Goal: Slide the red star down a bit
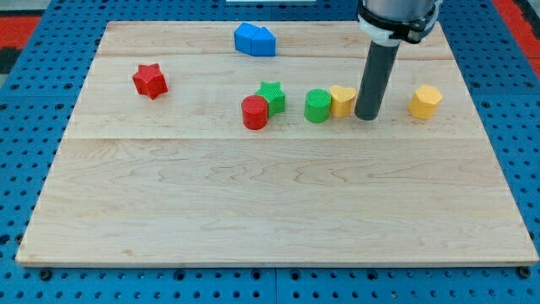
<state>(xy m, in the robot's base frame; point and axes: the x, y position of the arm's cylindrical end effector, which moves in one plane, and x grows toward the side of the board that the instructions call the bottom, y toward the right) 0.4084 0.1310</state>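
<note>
The red star [150,80] lies on the wooden board [270,203] at the view's upper left, apart from every other block. My tip [367,116] stands far to the right of it, touching or almost touching the right side of a yellow heart-shaped block [342,100]. The dark rod rises from the tip to the arm at the view's top right.
A blue block [255,40] lies near the board's top edge. A red cylinder [255,112] touches a green star [271,96]. A green cylinder [317,105] touches the yellow heart. A yellow hexagonal block [425,101] lies at the right. Blue pegboard surrounds the board.
</note>
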